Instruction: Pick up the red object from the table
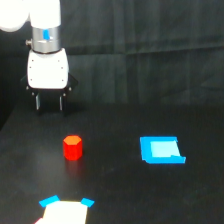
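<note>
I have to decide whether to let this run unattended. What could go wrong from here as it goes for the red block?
The tool hangs above and behind the red object, apart from it, so a descent without realigning could miss or tip the stubby block. A white and blue object lies close in front of it and could be bumped.

Flat bright blue rectangle (161, 150) lying toward the exterior view's right, paler at its centre. Down at the bottom edge, a pale cream shape with blue corners (66, 209), cut off by the frame. Dark backdrop (150, 45) behind, faintly creased.

Black table (115, 190) bears red object (72, 147), blue rectangle (161, 150).
</note>
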